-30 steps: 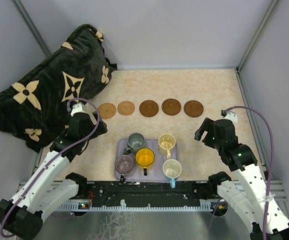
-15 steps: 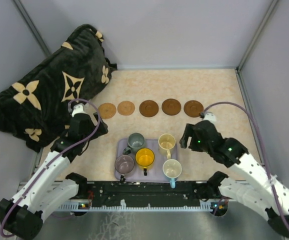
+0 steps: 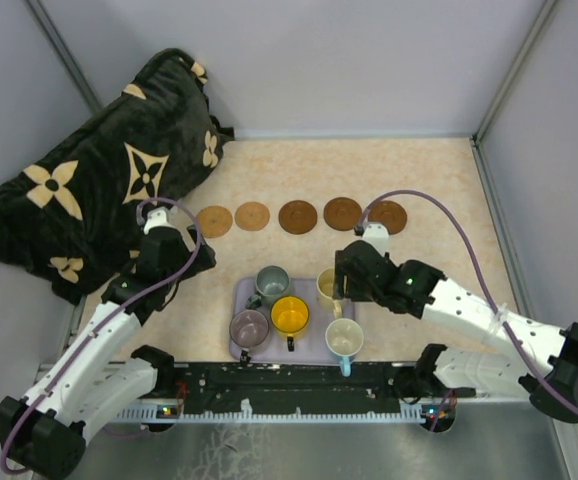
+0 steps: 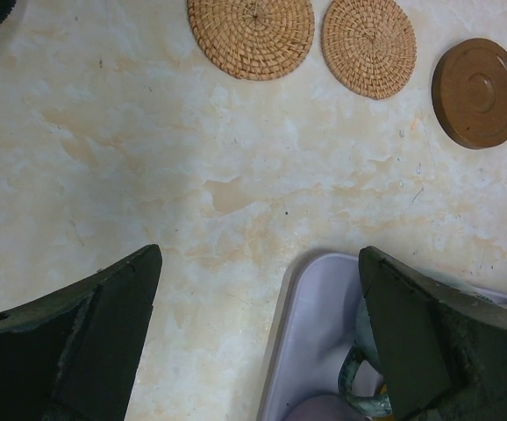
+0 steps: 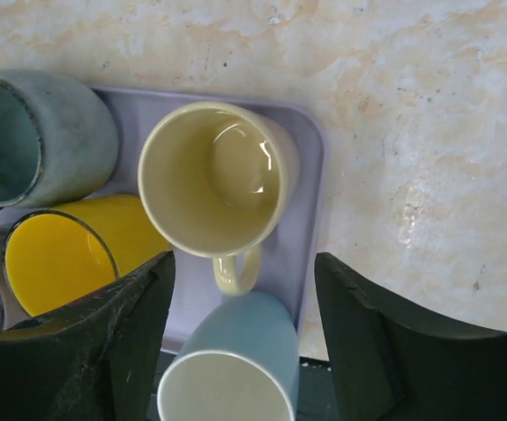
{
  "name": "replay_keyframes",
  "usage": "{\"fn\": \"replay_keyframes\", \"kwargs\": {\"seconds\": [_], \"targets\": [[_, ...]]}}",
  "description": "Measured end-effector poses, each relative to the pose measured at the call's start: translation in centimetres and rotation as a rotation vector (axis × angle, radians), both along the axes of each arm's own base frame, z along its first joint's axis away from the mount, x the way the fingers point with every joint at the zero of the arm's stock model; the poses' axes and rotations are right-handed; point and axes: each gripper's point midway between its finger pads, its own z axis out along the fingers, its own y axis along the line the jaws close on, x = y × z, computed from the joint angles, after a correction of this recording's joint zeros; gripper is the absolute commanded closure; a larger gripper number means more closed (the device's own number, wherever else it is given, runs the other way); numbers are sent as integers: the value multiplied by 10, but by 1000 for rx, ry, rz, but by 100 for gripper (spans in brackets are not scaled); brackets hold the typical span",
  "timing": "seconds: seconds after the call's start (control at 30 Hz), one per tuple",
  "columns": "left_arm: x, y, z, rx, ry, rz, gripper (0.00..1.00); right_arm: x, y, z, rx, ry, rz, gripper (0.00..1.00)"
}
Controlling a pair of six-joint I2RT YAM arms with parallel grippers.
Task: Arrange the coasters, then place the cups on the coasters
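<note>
Five coasters (image 3: 298,216) are lying in a row across the middle of the tabletop (image 3: 429,170), running from left edge toward right edge, all bare (two woven ones at the left end, smooth brown ones after). All five cups (image 3: 290,315) are sitting on the lavender tray (image 5: 290,263) by the near edge. The grey-green cup (image 3: 272,282) and cream cup (image 5: 210,175) are on the tray's far side, with the mauve cup (image 3: 249,327), yellow cup (image 5: 56,263) and pale blue cup (image 3: 344,338) on its near side. The right tool (image 5: 240,263) is hanging over the cream cup, fingers standing apart either side of its handle, not touching, grasping nothing. The left tool (image 4: 260,254) is hovering released, fingers spread wide, over bare tabletop just off the tray's far left corner. A black cushion (image 3: 109,170) with tan flowers is lying over the far left corner.
</note>
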Motion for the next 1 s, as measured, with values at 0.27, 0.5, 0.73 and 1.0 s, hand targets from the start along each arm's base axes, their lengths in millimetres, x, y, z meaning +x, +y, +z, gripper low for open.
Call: {"fn": "replay_keyframes", "kwargs": {"seconds": [0.27, 0.5, 0.73, 1.0], "targets": [[-2, -1, -9, -4, 20, -3, 0, -16, 20, -23, -10, 50, 54, 37], [-1, -2, -14, 3, 36, -3, 0, -29, 31, -49, -50, 109, 74, 42], [-1, -2, -14, 4, 35, -3, 0, -25, 30, -53, -54, 97, 41, 44], [-1, -2, -14, 4, 34, -2, 0, -22, 25, -66, -97, 100, 6, 51]]}}
